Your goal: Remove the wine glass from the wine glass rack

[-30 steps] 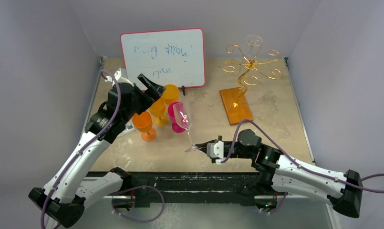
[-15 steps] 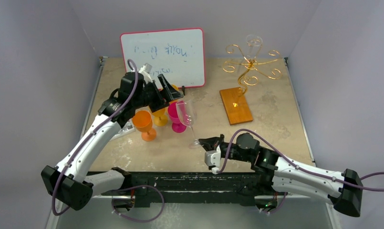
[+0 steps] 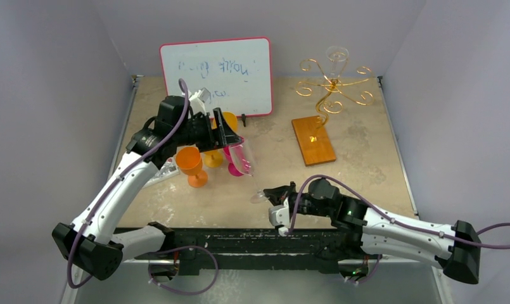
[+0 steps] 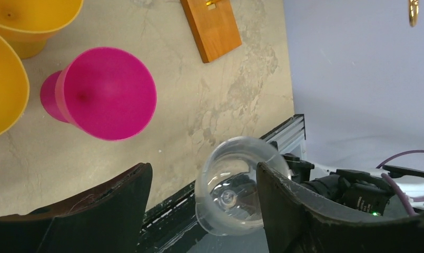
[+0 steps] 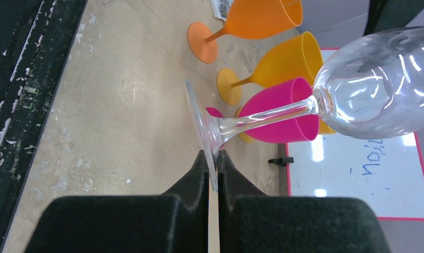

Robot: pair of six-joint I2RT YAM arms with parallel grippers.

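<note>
**Clear glass pinched by its foot, bowl at the open left fingers**

The wine glass [image 3: 241,159] is off the wine glass rack [image 3: 332,88]. It is over the near middle of the desk [image 3: 366,152], well apart from the rack, which stands toward the far right on its wooden base [image 3: 313,140].

The right jaws are clenched on the rim of the glass's round foot. The right wrist view shows the disc edge-on, squeezed between the two black fingers [image 5: 196,176]. The stem runs away from them and the bowl tilts toward the left arm. The foot is clear of the desk.

The left jaws are spread wide, with one finger over the bowl's mouth and the other outside it. In the left wrist view the bowl lies close against the finger [image 4: 283,205] at the right of that view and well apart from the other.

A second clear glass [image 3: 336,58] hangs at the top of the rack. Just beside the held bowl stand a pink goblet [image 3: 233,168], an orange goblet [image 3: 191,164] and a yellow goblet [image 3: 210,156], the last partly hidden by the left arm. A red-framed whiteboard [image 3: 217,73] stands at the back of the desk.
</note>
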